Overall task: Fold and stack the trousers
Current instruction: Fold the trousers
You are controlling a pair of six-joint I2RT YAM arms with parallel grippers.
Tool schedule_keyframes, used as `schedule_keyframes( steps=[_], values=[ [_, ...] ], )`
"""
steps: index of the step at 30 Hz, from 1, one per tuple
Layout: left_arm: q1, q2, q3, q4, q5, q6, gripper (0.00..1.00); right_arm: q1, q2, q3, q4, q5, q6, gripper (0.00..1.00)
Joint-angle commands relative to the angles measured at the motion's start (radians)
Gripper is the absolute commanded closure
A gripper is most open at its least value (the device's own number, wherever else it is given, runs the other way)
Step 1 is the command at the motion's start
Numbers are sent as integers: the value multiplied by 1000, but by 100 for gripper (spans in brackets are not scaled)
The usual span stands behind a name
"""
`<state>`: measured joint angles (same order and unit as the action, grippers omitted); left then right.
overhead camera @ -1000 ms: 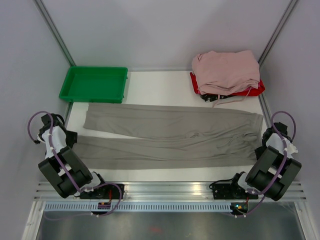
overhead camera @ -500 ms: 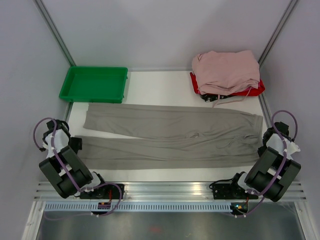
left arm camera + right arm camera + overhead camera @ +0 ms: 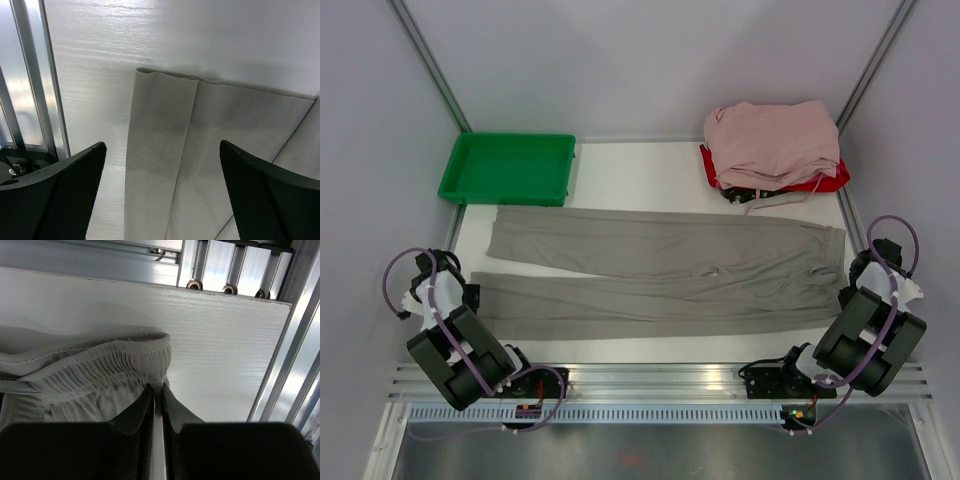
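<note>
The taupe trousers lie flat across the white table, waistband at the right and both leg ends at the left. My left gripper hangs over the hem of the near leg. Its jaws stand wide open, one finger on each side of the hem, with nothing held. My right gripper is at the near right corner of the waistband. In the right wrist view it is shut on the gathered elastic waistband, with a fold of fabric pinched between the fingertips.
A green tray sits at the back left. Pale pink garments are piled on a red thing at the back right. Aluminium rails run along the table's left edge, right edge and near edge.
My right gripper has closed on the waistband corner. My left arm has drawn towards the near edge, to the near leg's hem, and its jaws have opened a little wider.
</note>
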<state>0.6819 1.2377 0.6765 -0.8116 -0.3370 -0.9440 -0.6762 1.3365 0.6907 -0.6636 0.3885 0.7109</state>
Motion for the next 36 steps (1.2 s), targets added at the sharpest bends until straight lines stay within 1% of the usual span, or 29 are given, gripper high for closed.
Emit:
schedule_keyframes(
  steps=[1, 3, 6, 10, 15, 19, 21, 23, 25, 29, 31, 32, 34, 35, 36],
  values=[
    [19, -6, -2, -33, -46, -87, 1, -6, 4, 27, 25, -3, 24, 84],
    [24, -46, -20, -29, -36, -94, 2, -6, 7, 27, 27, -3, 22, 85],
    [37, -108, -63, 11, -19, -110, 7, -6, 10, 29, 25, -4, 22, 85],
    [51, -141, -112, 43, 9, -133, 19, -5, 20, 35, 25, -5, 24, 85],
    [57, -136, -158, 87, 24, -159, 25, -6, 32, 41, 29, 0, 18, 85],
    [61, -136, -178, 133, 27, -151, 33, -5, 38, 40, 32, 0, 18, 85],
    [64, -130, -186, 163, 26, -136, 37, -6, 36, 33, 33, 3, 16, 85],
    [65, -121, -187, 196, 16, -107, 40, -5, 36, 26, 42, 7, 15, 85],
    [73, -113, -187, 216, 26, -81, 44, -5, 35, 13, 47, 12, 13, 83],
    [77, -70, -167, 219, 26, -55, 47, -6, 30, 7, 50, 16, 15, 82],
    [79, -47, -163, 216, 18, -42, 52, -6, 29, 10, 52, 21, 13, 81],
    [80, -46, -166, 218, 13, -35, 55, -6, 29, 10, 52, 23, 12, 81],
    [90, -49, -175, 232, 18, -15, 67, -5, 30, 13, 50, 24, 12, 81],
    [91, -55, -178, 238, 27, -6, 76, -5, 30, 13, 47, 24, 12, 81],
    [97, -60, -180, 238, 27, -3, 97, -6, 29, 13, 47, 29, 12, 82]
  ],
)
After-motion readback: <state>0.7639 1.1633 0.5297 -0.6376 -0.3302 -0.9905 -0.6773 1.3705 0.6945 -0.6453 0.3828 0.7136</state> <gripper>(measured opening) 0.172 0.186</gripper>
